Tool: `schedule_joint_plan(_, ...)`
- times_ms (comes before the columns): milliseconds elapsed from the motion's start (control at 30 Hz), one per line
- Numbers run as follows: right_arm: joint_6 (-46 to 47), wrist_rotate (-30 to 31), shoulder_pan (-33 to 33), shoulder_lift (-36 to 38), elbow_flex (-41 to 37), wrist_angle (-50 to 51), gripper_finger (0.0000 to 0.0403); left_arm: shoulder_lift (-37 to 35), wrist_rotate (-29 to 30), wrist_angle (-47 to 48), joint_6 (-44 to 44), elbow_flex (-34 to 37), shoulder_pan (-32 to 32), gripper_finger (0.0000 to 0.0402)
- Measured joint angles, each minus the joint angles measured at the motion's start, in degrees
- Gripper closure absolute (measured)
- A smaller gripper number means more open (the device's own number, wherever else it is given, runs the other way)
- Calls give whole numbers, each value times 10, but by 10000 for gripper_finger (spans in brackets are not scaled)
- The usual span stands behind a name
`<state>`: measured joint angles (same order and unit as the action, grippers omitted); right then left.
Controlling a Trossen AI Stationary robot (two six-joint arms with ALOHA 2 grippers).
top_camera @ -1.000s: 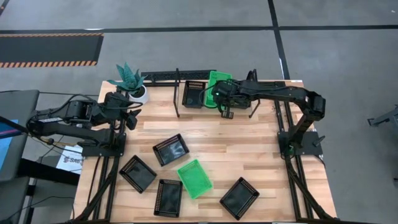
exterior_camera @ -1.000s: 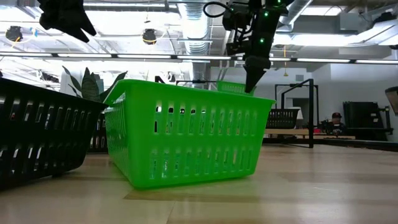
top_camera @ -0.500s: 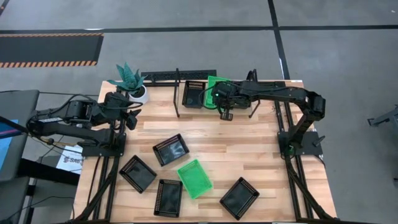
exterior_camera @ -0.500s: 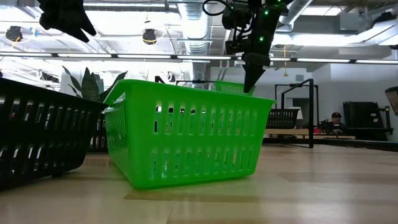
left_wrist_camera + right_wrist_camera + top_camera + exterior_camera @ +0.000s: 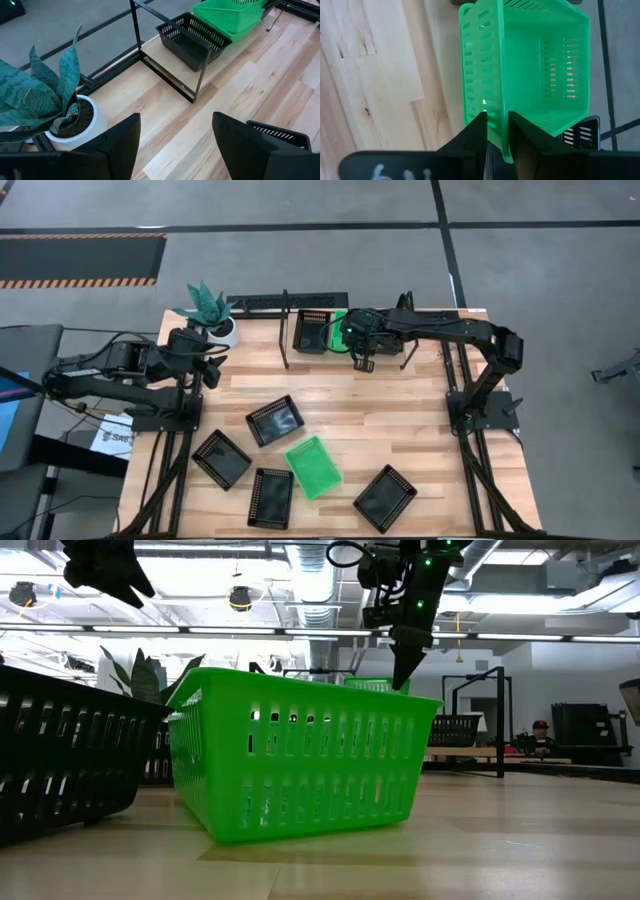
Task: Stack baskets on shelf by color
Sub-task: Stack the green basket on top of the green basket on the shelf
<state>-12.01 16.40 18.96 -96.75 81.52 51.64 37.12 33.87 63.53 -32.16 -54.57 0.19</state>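
From above, the right claw (image 5: 362, 358) reaches over the far edge of the pale wooden plank surface (image 5: 430, 430), letting go of a bright green perforated plastic basket (image 5: 338, 328) at the low black thin-rod metal shelf (image 5: 290, 305), just beside a black mesh-walled basket (image 5: 312, 330) already sitting in the rack; the green one is kept apart from the black one, presumably so each colour gets its own stack. The left claw (image 5: 210, 370) waits near the teal-leaved plant in a white pot (image 5: 212, 315), its fingers spread and holding nothing. Four more black baskets and one loose green basket (image 5: 313, 466) lie scattered on the near half of the surface, so most of the sorting looks undone. At table height, that loose green basket (image 5: 300, 765) fills the foreground with a black one (image 5: 60, 765) beside it, and the right arm hangs down behind it towards the other green basket's rim, which just peeks over. From the left wrist, the shelf's posts (image 5: 135, 25) frame the black basket (image 5: 192, 42), with the green basket (image 5: 232, 17) just beside it and slightly raised, seemingly not yet settled. From the right wrist, the two dark fingers (image 5: 476, 131) are opening around the near wall of the green basket (image 5: 530, 55), releasing it at the rim so the tray can settle into place.
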Motion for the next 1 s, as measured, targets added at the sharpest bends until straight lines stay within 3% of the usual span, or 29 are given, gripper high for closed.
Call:
schedule_joint_plan(233,6,1,0,0,0,-14,265,0,0,0,0,0,0,166)
schedule_joint_plan(400,6,2,-2,0,0,-13,263,0,0,0,0,0,0,166)
schedule_joint_plan(633,6,2,-2,-1,0,-12,297,0,0,0,0,0,0,166)
schedule_joint_plan(900,5,2,-2,-1,0,-12,380,0,0,0,4,0,0,166)
schedule_joint_plan(1000,2,2,-2,-1,0,-11,394,0,0,0,3,0,0,166)
